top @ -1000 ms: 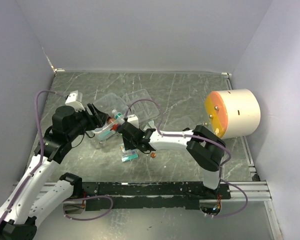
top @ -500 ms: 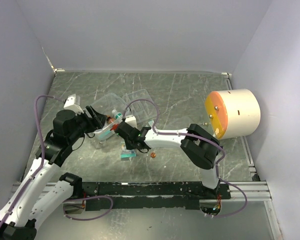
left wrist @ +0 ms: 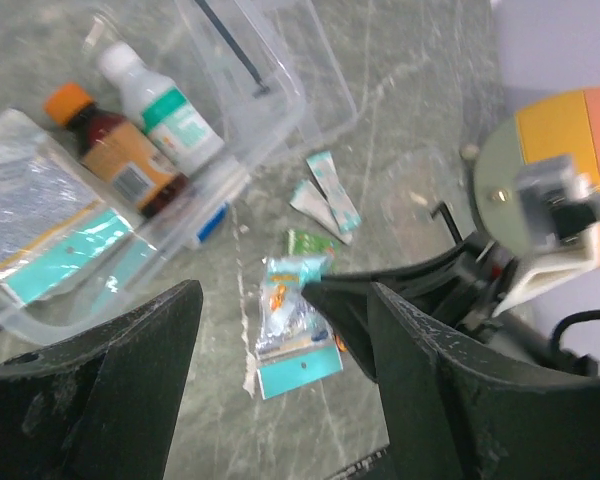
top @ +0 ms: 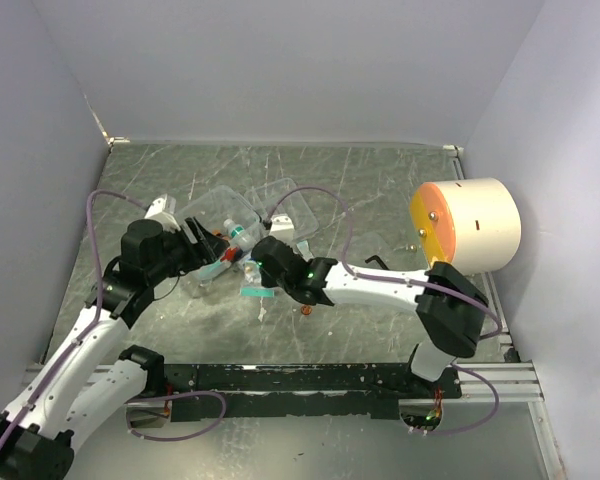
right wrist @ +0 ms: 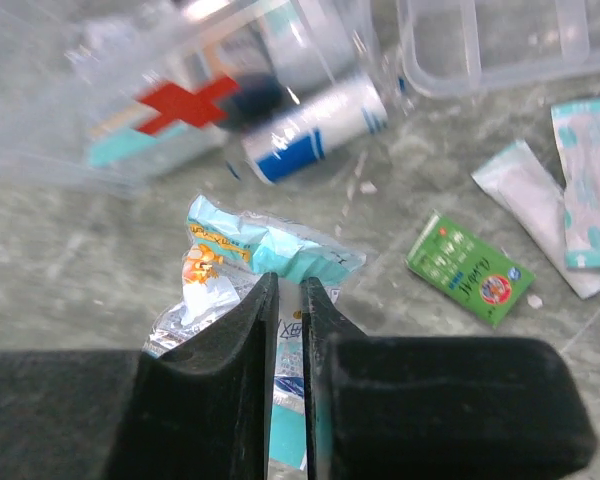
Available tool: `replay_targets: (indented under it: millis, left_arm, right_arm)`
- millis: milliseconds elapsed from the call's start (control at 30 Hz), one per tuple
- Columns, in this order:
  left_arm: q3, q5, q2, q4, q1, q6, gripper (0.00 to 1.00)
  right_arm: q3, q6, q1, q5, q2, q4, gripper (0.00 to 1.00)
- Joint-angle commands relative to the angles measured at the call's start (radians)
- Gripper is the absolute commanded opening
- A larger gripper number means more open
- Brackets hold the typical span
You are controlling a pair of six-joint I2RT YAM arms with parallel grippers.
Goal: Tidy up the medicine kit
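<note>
Nearest the arm bases, the right gripper (right wrist: pixel 288 285) has just drawn its jaws in. A second ago they stood apart above the clear plastic packet with the teal header and orange print (right wrist: pixel 270 245). Now they are almost together, pinching the packet's near edge. The packet's far end looks to be off the grey marbled tabletop (top: pixel 380 190), so I judge the grip made and the lift begun. The right arm has also risen to lift it.

The left gripper (left wrist: pixel 285 290) hovers above the medicine kit with its jaws wide apart and nothing between them. It has crept slightly toward the kit over the last second.

Just beyond the packet sits the medicine kit (right wrist: pixel 185 100), a small clear plastic box with a red cross. It already holds a brown bottle with an orange cap (left wrist: pixel 115 150), a white bottle with a green label (left wrist: pixel 165 110) and flat teal-and-clear packs (left wrist: pixel 50 230). Its clear divided tray (right wrist: pixel 500 60) lies just beside it.

Loose on the table to the right are a small green sachet (right wrist: pixel 468 268) and a white sachet (right wrist: pixel 535 205). Well apart, at the far right, lies the big cream cylinder with an orange face (top: pixel 475 225).

With the packet gripped, carrying it over the kit's wall seems the next step. The thin film could slip from so narrow a pinch.
</note>
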Motion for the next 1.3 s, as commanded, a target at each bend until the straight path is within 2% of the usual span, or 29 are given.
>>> replay_targets:
  millis: [0,100,367,667,800,867,900,1000,1067,1267]
  left_arm:
    - [0.006,0.221,0.052,0.078,0.005,0.016,0.77]
    - [0.009,0.297,0.091,0.083,0.005,0.030,0.76]
    - [0.014,0.227,0.114,0.046,0.006,0.028,0.65]
    - [-0.013,0.289,0.131,0.124,0.006,-0.022,0.52]
    - [-0.002,0.283,0.122,0.140,0.006,-0.017,0.40]
    - [0.009,0.259,0.118,0.130,0.006,-0.007,0.32]
    - [0.014,0.237,0.116,0.125,0.006,0.000,0.30]
    - [0.034,0.167,0.108,0.092,0.006,0.007,0.27]
    - [0.055,0.098,0.107,0.052,0.006,0.007,0.27]
    - [0.130,-0.104,0.082,-0.019,0.007,-0.020,0.27]
  right_arm:
    - [-0.013,-0.042,-0.004,0.039,-0.075,0.130,0.12]
    - [0.002,-0.077,-0.007,0.019,-0.099,0.158,0.13]
    - [0.014,-0.145,-0.014,-0.046,-0.147,0.222,0.14]
    - [-0.024,-0.142,-0.023,-0.114,-0.195,0.285,0.14]
    - [-0.037,-0.134,-0.040,-0.161,-0.200,0.307,0.14]
    - [-0.038,-0.126,-0.043,-0.167,-0.200,0.303,0.18]
    - [-0.039,-0.119,-0.043,-0.163,-0.205,0.296,0.24]
    - [-0.051,-0.093,-0.046,-0.129,-0.228,0.283,0.42]
    - [-0.056,-0.081,-0.046,-0.102,-0.252,0.284,0.49]
    - [-0.132,-0.065,-0.051,-0.046,-0.319,0.269,0.52]
